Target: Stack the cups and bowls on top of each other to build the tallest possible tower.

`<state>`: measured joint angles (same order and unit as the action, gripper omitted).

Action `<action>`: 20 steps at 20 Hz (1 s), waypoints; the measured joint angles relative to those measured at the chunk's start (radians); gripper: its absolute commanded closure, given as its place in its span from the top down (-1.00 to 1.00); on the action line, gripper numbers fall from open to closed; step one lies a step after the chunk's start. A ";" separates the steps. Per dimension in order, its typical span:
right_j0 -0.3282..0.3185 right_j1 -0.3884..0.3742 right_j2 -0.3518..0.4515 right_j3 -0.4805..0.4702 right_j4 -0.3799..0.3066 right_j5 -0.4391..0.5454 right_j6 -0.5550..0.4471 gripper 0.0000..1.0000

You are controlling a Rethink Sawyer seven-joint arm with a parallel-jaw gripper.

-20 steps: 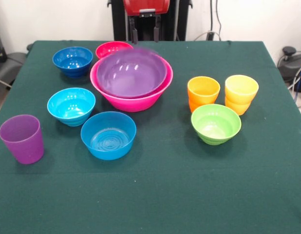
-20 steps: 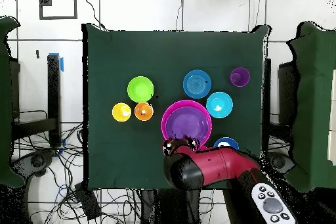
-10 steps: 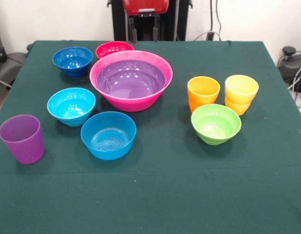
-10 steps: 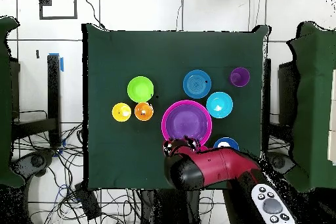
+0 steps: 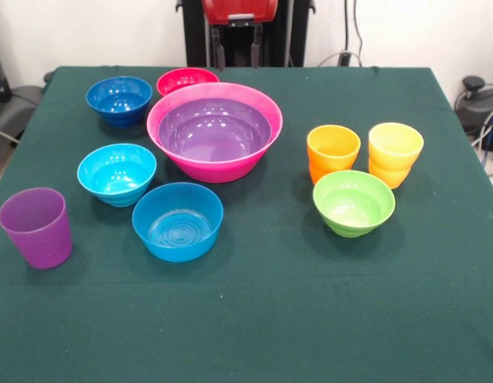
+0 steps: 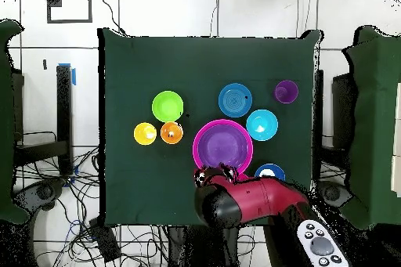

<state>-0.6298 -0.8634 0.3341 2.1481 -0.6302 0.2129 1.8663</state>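
The table point(image 5: 310, 319) wears a dark green cloth that reaches all its edges. In the overhead view it stands on a pale tiled floor point(image 6: 258, 9) ruled with dark lines. Tangled black cables point(image 6: 86, 217) lie on the floor beside one side of the table, near its corner. A grey panel with round buttons point(image 6: 319, 244) is set into the robot's arm. A white wall point(image 5: 406, 32) rises behind the table in the front view, and a cable point(image 5: 356, 32) hangs down it.

Glossy red arm point(image 6: 258, 200), black claw point(image 5: 234, 49) fingers
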 measured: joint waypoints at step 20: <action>0.050 0.000 -0.025 0.000 0.000 0.000 0.000 1.00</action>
<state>-0.5798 -0.8634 0.3094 2.1480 -0.6300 0.2129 1.8663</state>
